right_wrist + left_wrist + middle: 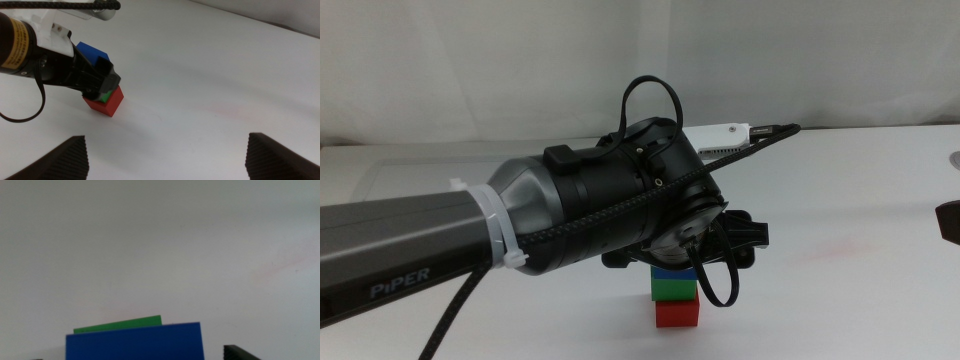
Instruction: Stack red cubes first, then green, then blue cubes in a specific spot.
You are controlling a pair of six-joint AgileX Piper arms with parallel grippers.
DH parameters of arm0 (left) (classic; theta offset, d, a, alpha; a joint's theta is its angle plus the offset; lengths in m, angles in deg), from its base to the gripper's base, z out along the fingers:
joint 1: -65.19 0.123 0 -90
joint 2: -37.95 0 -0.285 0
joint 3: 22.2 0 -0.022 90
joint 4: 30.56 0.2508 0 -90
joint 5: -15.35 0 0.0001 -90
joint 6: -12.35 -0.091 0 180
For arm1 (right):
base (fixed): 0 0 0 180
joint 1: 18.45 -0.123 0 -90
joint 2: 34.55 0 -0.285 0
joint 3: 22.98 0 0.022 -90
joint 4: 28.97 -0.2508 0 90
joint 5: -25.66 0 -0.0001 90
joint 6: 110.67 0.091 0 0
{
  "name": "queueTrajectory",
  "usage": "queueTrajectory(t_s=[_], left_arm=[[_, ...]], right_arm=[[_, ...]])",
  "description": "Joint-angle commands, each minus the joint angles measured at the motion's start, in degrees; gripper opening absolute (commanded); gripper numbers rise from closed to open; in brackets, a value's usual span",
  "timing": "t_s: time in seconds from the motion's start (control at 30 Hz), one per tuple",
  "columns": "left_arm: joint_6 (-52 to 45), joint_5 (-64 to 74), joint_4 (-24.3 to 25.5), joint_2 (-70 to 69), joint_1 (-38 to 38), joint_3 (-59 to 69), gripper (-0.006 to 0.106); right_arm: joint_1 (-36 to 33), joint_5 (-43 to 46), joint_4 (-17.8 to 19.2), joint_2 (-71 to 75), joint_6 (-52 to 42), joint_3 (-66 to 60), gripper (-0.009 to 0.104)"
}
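The white tabletop [860,200] carries one stack of three cubes near its front edge, about midway along it. A long grey framed panel [410,165] lies toward the back left of the tabletop, mostly hidden behind the left arm [470,235], which fills much of the middle view and blocks the top of the stack. The left claw [102,80] sits at the stack's top, around the one blue cube [92,51]; it has let go, its jaws open. The right claw [165,152] waits over bare tabletop well apart from the stack, its jaws spread wide. The blue cube rests on the one green cube [674,288], which rests on the one red cube [677,313].
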Motion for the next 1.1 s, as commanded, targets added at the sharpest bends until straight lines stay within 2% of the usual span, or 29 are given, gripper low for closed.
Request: queueTrajectory(t_s=[0.0, 0.23, 0.57, 0.63, 0.67, 0.77, 0.83, 0.93, 1.07], left_arm=[[0.3, -0.2, -0.3, 0.0, 0.2, 0.0, 0.093], [-1.6, -1.5, 0.0, -2.3, 0.2, -0.3, 0.093], [-15.1, -2.5, 0.5, -9.7, 4.5, -7.0, 0.093], [-18.9, -2.1, 0.4, -12.3, 8.4, -7.5, 0.093], [-21.3, -0.9, 0.3, -13.9, 11.4, -7.5, 0.093], [-24.9, 0.5, 0.3, -16.2, 16.5, -7.5, 0.093], [-27.7, 0.7, -0.2, -17.4, 20.3, -7.5, 0.093], [-30.8, 1.3, -0.2, -18.9, 25.7, -7.5, 0.092], [-34.5, 1.5, -0.6, -20.8, 33.2, -6.8, 0.088]], right_arm=[[0.4, 0.8, 0.1, 0.1, -0.3, -0.3, 0.084], [0.4, 0.8, 0.1, 0.1, -0.3, -0.3, 0.084], [0.4, 3.4, 1.2, -1.9, 0.6, -0.3, 0.084], [0.4, 6.6, 4.5, -4.9, 2.1, -0.3, 0.084], [0.4, 8.2, 8.5, -7.2, 5.2, 0.4, 0.084], [0.9, 8.4, 15.7, -10.0, 9.6, 2.4, 0.084], [2.7, 8.4, 19.0, -11.4, 10.4, 3.9, 0.084], [9.0, 7.6, 20.5, -12.6, 10.5, 5.6, 0.083], [22.8, 7.7, 19.0, -13.3, 5.4, 5.6, 0.08]])
